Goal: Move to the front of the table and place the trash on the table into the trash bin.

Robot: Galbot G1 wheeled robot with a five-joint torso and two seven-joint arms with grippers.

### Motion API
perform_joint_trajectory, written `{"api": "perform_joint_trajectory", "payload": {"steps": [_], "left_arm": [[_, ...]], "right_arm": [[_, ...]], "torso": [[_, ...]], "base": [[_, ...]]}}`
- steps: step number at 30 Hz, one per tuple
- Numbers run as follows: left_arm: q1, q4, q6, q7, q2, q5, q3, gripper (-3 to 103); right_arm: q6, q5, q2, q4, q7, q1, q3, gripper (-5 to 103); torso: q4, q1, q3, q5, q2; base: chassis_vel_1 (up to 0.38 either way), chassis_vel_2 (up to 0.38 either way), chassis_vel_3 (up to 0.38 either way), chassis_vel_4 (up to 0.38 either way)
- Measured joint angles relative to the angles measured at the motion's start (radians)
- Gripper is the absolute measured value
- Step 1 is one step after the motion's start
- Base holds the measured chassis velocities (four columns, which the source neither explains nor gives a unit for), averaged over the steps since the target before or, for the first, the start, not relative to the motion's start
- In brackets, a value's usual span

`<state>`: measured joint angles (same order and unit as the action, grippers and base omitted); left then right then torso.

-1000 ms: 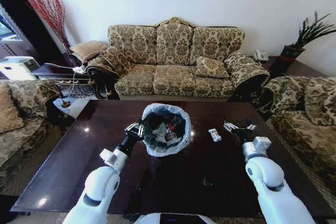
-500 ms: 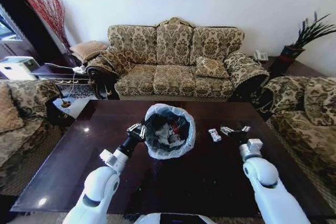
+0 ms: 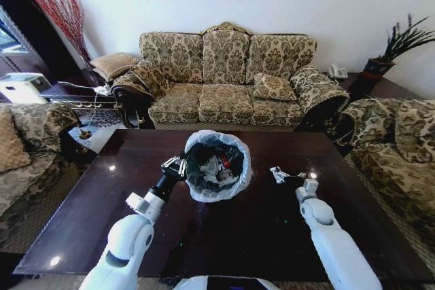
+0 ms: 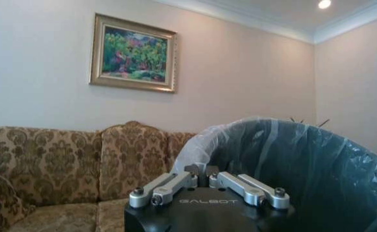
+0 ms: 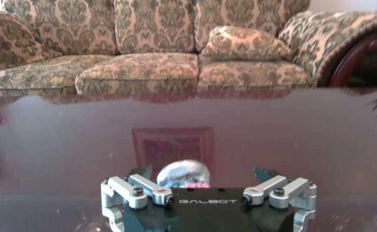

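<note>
Between the spread fingers of the right gripper (image 5: 204, 181) a small whitish wrapper (image 5: 184, 174) is lying on the glossy tabletop — the jaws are standing wide on either side of it, and whether the pads are touching it is hard to tell from the wrist view. From the head camera the same gripper (image 3: 287, 178) is reaching low over the table (image 3: 81, 215), right of centre, with the wrapper (image 3: 278, 174) sitting at its tip.

Over on the left, the left gripper (image 3: 174, 167) is pressing against the near-left side of the trash bin (image 3: 204, 193). Its fingers are drawn close together at the pale plastic liner (image 4: 204, 145) folded over the rim, apparently pinching the bag, though the grip point itself is hidden behind the gripper body. The bin is leaning slightly toward the left gripper, its mouth facing up, and is sitting near the middle of the table. Inside it, crumpled white scraps and something with a red label (image 3: 219, 166) are showing.

Beyond the far edge of the table a patterned sofa (image 3: 228, 76) is standing against the wall — a framed painting (image 4: 134, 54) is hanging above it.
</note>
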<state>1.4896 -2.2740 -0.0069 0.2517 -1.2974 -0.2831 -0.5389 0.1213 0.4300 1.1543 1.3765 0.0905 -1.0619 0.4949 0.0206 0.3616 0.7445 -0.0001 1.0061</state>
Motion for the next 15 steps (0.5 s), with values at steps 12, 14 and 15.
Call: {"api": "perform_joint_trajectory", "payload": {"steps": [12,14,15], "left_arm": [[-0.002,0.0,-0.002,0.001,0.002,-0.005,-0.004,3],[-0.002,-0.001,-0.002,0.001,0.003,-0.006,-0.004,3],[-0.002,-0.002,-0.002,0.001,0.003,-0.007,-0.004,3]], "right_arm": [[0.005,-0.022,0.03,-0.006,-0.012,-0.009,-0.012,80],[0.005,-0.022,0.031,-0.002,-0.016,-0.012,-0.011,74],[0.005,-0.022,0.031,0.003,-0.019,-0.018,-0.009,69]], "torso": [[-0.0001,0.0,0.0,0.0001,0.0],[-0.0001,0.0,0.0,0.0001,0.0],[-0.0001,0.0,0.0,0.0001,0.0]], "base": [[0.0,0.0,0.0,0.0],[0.0,0.0,0.0,0.0],[0.0,0.0,0.0,0.0]]}}
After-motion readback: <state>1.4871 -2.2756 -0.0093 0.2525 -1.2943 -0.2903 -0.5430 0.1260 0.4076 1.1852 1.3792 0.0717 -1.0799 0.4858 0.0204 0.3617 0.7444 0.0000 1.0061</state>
